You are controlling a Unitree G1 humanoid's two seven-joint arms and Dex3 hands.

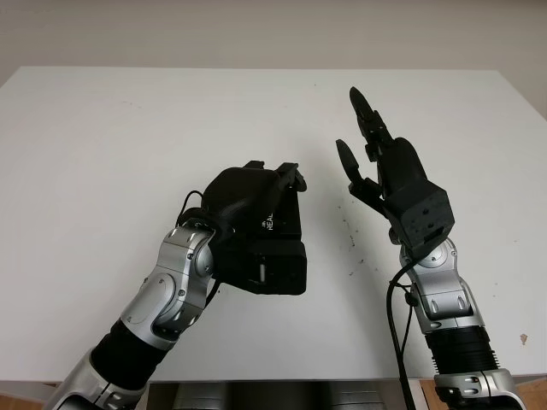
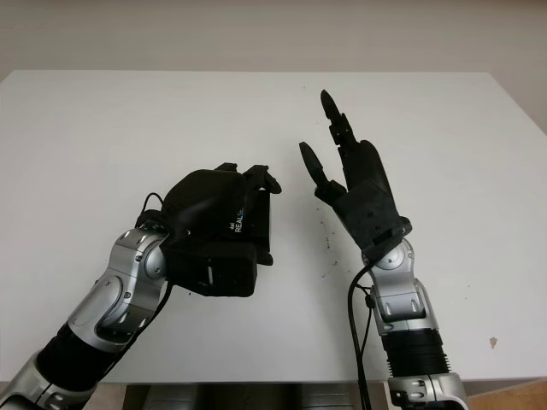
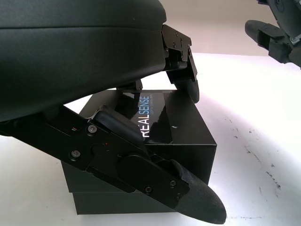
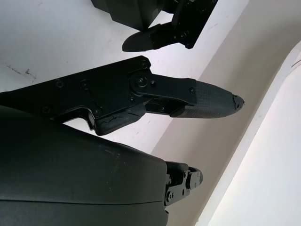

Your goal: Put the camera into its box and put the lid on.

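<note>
A black box (image 1: 278, 263) with white REALSENSE lettering stands on the white table (image 1: 102, 154), near the middle. Its glossy lid (image 3: 160, 117) sits on top of it, closed. My left hand (image 1: 273, 184) lies over the box, with fingers (image 3: 186, 84) hooked on the lid's far edge and the thumb (image 3: 188, 193) across its near side. The camera is hidden. My right hand (image 1: 355, 141) is raised above the table just right of the box, open and holding nothing. A corner of the box (image 4: 124, 12) shows in the right wrist view.
Small dark scuff marks (image 1: 350, 231) dot the table between the two hands. A black cable (image 1: 395, 316) hangs along the right forearm. The table's front edge (image 1: 299, 380) runs just below the arms.
</note>
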